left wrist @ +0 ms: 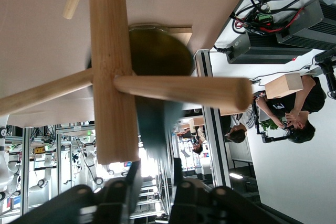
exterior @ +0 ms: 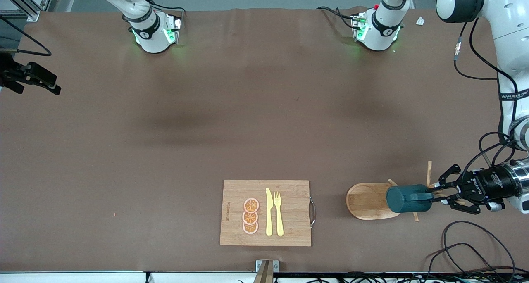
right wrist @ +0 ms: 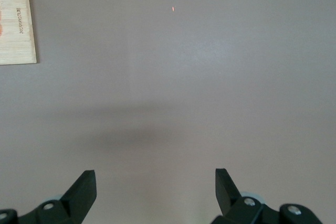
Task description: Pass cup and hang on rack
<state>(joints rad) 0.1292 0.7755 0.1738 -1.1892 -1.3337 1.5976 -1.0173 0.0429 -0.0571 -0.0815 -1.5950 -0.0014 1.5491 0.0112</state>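
Teal cylindrical cup (exterior: 409, 198) lies sideways over the wooden rack (exterior: 369, 200); I see left gripper (exterior: 439, 194) opening around its handle. Right gripper (right wrist: 155, 183) waits, spread wide, empty.

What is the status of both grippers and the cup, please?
Left gripper opening on the cup, sideways at the rack. Right gripper open over bare table, waiting. Rack pegs crowd the cup.

A robotics laboratory is shown. Two white arms are mounted on a table (exterior: 264, 109) covered with brown sheet, and loose black cables (exterior: 467, 250) are seen at its edge. In the left wrist view, metal frames, power supply boxes (left wrist: 286, 30) and people (left wrist: 294, 111) with equipment are seen around.
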